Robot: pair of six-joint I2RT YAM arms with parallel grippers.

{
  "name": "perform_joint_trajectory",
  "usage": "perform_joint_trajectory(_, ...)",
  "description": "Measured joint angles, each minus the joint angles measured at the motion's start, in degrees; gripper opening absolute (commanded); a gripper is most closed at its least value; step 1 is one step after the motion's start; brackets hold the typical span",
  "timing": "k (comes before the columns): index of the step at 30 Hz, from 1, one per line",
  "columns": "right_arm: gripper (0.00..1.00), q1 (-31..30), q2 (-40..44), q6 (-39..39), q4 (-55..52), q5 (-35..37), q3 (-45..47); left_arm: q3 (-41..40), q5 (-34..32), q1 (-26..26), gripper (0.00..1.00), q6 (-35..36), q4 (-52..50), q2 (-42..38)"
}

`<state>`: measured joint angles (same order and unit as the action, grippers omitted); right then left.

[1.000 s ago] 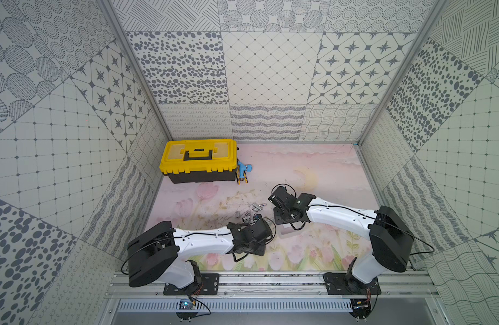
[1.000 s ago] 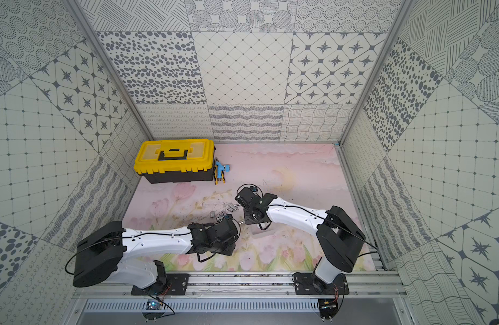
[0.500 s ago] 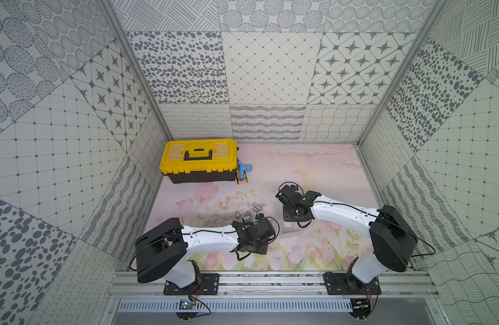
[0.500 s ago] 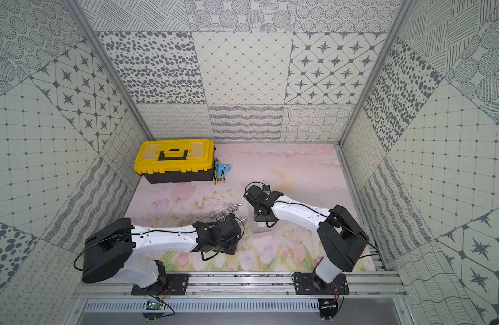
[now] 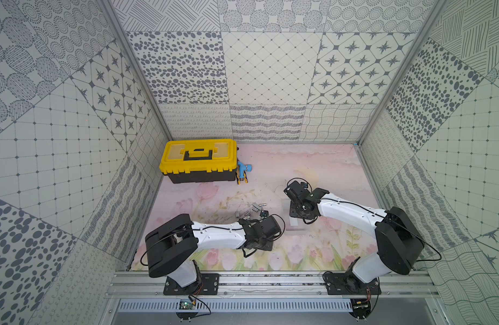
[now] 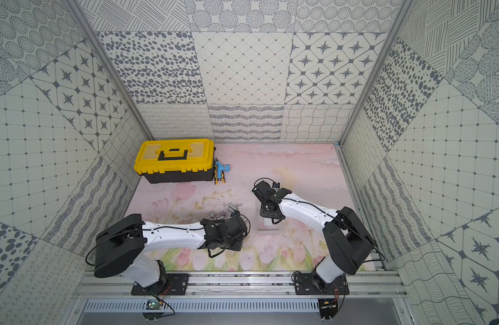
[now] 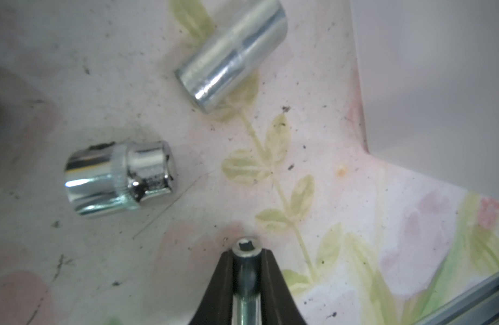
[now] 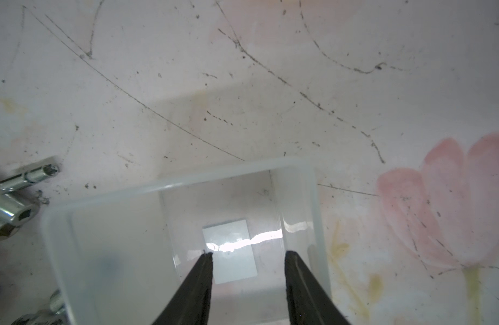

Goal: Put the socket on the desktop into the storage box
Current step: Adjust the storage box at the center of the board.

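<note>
Vs 1 s ago: my left gripper (image 7: 247, 252) has closed; jaws were well apart then, now clamped on 1 slim socket (image 7: 246, 270); my left arm (image 5: 214, 239) has swung a bit toward the storage box (image 5: 294, 230), elbow incl.; my right arm (image 5: 349, 213) has eased off from the socket pile and now sits over the box; right gripper (image 8: 249, 254) has the same gap as before, jaws apart w/ nothing between them, tips hanging above the box's inside; toolbox (image 5: 199, 157) and the blue tool (image 5: 244, 171) just beside it haven't moved.

The socket: thin, chrome, cylindrical, dark along the middle where it sits in shade; the end facing the wrist cam is a bright ring w/ a small square hole; it runs lengthwise between the 2 black fingers (image 7: 223, 281), that end poking just past the tips; can't tell if it's touching the mat (image 7: 313, 126) or just off it. It's not in the box; it's at the pile, to my left of the box, near but apart. 2 more lie on their sides on the mat close by: a stubby socket (image 7: 119, 177) w/ a knurled band, and a long socket (image 7: 231, 53), plain and tube-like; neither touches the held 1.

Storage box: clear, shallow, rectangular, rounded corners; white label (image 8: 228, 247) on its bottom w/ a glare streak across it; in both top views it's partly hidden under my right wrist.
</note>
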<state>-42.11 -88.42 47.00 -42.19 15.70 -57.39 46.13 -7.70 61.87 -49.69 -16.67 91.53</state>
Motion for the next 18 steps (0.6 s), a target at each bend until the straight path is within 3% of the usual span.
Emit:
perform_joint_trajectory(4,0.47,-3.0,4.3,-1.9,0.2,0.9,0.0,0.6,-0.4,0.0,0.0,0.0,0.3,0.8)
perform_joint_trajectory(12,0.47,-6.8,14.4,-5.3,1.8,1.6,0.5,1.6,-0.9,0.0,0.0,-0.1,0.6,1.2)
perform_joint_trajectory(18,0.56,-8.3,30.5,-9.3,9.3,-2.7,8.8,-0.4,-1.6,-0.3,0.0,-2.1,-2.4,-10.0)
